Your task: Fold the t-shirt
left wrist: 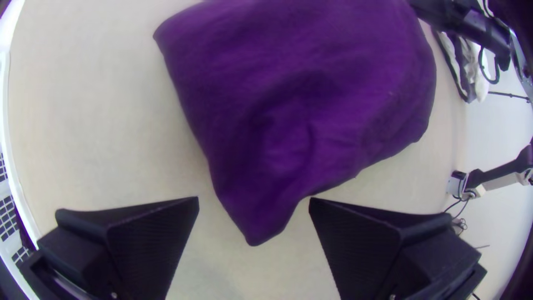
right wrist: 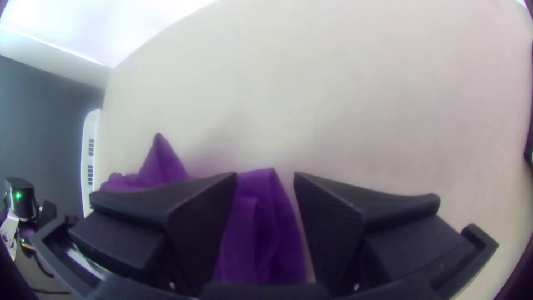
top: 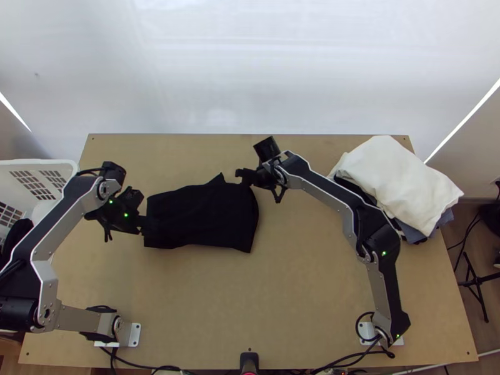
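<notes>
Left gripper (left wrist: 254,204) stands wide, right gripper (right wrist: 266,180) parted more narrowly around shirt (top: 200,215), left of centre; folding appears partly done, final folds remaining.

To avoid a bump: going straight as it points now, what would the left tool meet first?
Probably the t-shirt, whose corner shows between the open fingers of the left tool; the gap in depth is unclear.
</notes>
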